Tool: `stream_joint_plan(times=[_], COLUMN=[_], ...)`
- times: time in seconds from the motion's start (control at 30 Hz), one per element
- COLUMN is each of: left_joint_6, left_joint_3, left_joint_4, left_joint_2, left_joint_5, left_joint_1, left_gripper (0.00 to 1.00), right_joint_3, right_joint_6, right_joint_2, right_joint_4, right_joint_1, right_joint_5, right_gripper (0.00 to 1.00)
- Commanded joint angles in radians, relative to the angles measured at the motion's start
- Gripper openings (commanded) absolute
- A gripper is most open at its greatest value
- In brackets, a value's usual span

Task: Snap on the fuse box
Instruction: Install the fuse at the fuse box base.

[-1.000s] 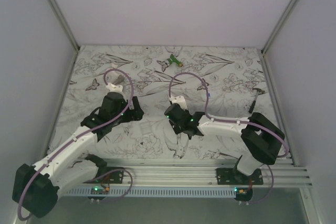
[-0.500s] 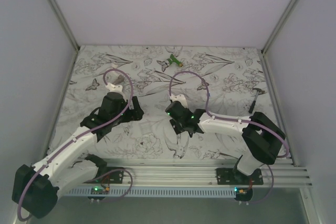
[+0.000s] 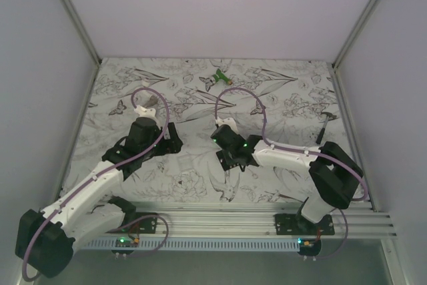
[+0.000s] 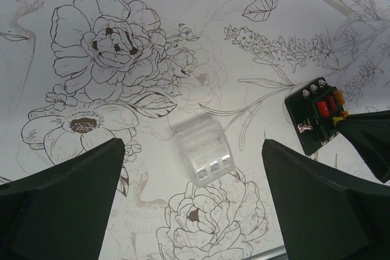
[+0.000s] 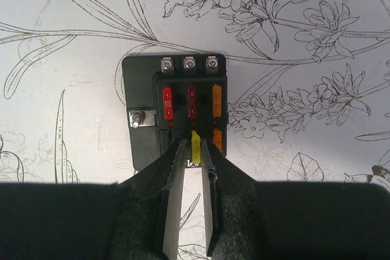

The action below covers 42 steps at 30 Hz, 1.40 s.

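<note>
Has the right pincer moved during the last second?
Barely, the right pincer stayed almost in place.

A white cloth with black drawings of flowers and butterflies [image 3: 287,95] covers the table. Two white and black robot arms reach over it from a silver metal rail [image 3: 220,217] at the near edge. The left arm [image 3: 100,178] ends in the black left gripper [image 3: 171,143], low over the cloth. The right arm [image 3: 287,158] bends to the middle, and the right gripper [image 3: 232,159] hides whatever is under it. Thin purple cables [image 3: 235,90] loop above both arms. A small green and white tool [image 3: 219,77] lies far back, well apart from the arms.
</note>
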Motion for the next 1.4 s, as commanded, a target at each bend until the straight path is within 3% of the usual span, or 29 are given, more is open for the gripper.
stream_joint_plan(times=[0.0, 0.2, 0.4, 1.1, 1.37], left_joint_6=[-0.001, -0.001, 0.0, -0.003, -0.004], left_joint_3=[-0.006, -0.006, -0.006, -0.007, -0.007], left_joint_4=[-0.008, -0.008, -0.008, -0.007, -0.008], left_joint_2=[-0.014, -0.015, -0.015, -0.016, -0.021], left_joint_5=[0.015, 0.014, 0.016, 0.009, 0.007], left_joint_1=[0.008, 0.008, 0.008, 0.009, 0.01], left_gripper=[1.0, 1.0, 1.0, 1.0, 1.0], right_joint_3=[0.037, 0.045, 0.059, 0.14, 0.068], right_joint_6=[-0.006, -0.008, -0.016, -0.026, 0.002], right_joint_2=[-0.006, 0.021, 0.046, 0.272, 0.304], right_joint_4=[-0.022, -0.042, -0.062, -0.217, -0.236], right_joint_1=[-0.013, -0.019, -0.02, -0.003, -0.002], right_joint_5=[-0.014, -0.026, -0.051, -0.139, -0.197], right_gripper=[0.22, 0.15, 0.0, 0.0, 0.0])
